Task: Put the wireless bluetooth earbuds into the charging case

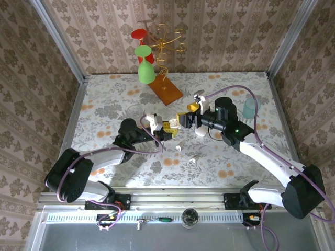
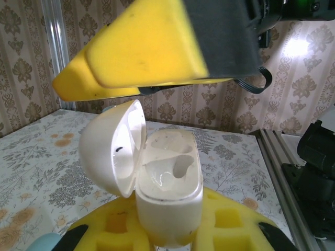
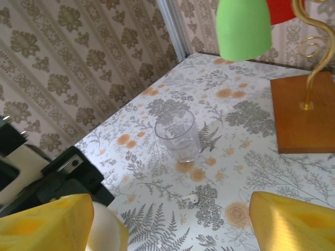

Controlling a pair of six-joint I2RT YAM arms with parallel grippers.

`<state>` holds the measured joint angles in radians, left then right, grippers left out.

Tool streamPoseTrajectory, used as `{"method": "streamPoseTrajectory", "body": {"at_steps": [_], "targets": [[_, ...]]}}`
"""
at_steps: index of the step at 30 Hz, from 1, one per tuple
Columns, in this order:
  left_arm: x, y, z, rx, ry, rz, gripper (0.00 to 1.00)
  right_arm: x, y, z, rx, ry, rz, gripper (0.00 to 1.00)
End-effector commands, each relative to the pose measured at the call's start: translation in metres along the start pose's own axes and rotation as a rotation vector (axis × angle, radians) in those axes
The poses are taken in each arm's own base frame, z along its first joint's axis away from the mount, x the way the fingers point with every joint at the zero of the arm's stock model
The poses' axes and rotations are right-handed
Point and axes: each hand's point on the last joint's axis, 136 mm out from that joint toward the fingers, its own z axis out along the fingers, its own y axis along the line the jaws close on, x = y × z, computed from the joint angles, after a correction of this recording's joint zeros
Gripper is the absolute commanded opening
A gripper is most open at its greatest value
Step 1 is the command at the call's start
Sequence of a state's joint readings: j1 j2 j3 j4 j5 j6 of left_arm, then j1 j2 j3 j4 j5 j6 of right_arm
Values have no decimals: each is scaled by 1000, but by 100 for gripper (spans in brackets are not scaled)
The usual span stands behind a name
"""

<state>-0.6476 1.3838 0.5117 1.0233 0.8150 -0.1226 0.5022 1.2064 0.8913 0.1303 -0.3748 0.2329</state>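
1. Earbuds. Two white earbuds [image 1: 178, 148] lie loose on the table [image 1: 104, 99], just in front of the two grippers. The second [image 1: 192, 160] lies a little nearer the arm bases, to the right of the first. The right wrist view shows one more white earbud [image 3: 192, 198] on the flowered surface, near the foot of a clear glass [image 3: 178, 135]. None of the earbuds is held.

2. Charging case. The white charging case [image 2: 167, 193] stands upright above the middle of the table. Its lid [image 2: 112, 149] is swung open to one side. The two moulded wells in the body look empty.

3. Left gripper. The left gripper [image 1: 159, 128] is clamped on the lower body of the case. Its yellow fingers [image 2: 230, 222] press against both sides.

4. Right gripper. The right gripper [image 1: 184, 119] faces the left one from the right, close above the open case. One yellow finger [image 2: 141, 47] hangs directly over the lid. The jaws stand wide apart with nothing between them.

5. Surroundings.
- A wooden stand [image 1: 166, 90] sits at the back of the table. It carries a green cup [image 1: 145, 65] and a red cup [image 1: 139, 34] on gold wire arms.
- A teal cup [image 1: 250, 107] stands at the right side, behind the right arm.
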Motion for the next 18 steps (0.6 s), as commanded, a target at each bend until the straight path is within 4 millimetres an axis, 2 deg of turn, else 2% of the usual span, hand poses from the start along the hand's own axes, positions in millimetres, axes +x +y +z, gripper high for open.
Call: {"method": "streamPoseTrajectory", "body": {"at_steps": [1, 5, 8, 10, 12, 14, 18], "targets": [[-4, -8, -4, 18, -12, 42, 0, -18, -2, -6, 24, -60, 9, 79], [-1, -6, -6, 1, -7, 42, 0, -22, -4, -20, 24, -106, 73, 79], [1, -5, -7, -9, -3, 59, 0, -17, -23, -31, 102, -111, 164, 78], [3, -5, -8, -13, 4, 70, 0, -2, -50, -39, 213, -74, 231, 77], [4, -5, -8, -12, 16, 74, 0, 24, -84, -49, 347, -2, 309, 76], [5, -5, -7, -9, 23, 75, 0, 51, -107, -54, 431, 69, 374, 74], [5, -4, -5, 0, 27, 78, 0, 100, -147, -59, 577, 172, 503, 63]]}}
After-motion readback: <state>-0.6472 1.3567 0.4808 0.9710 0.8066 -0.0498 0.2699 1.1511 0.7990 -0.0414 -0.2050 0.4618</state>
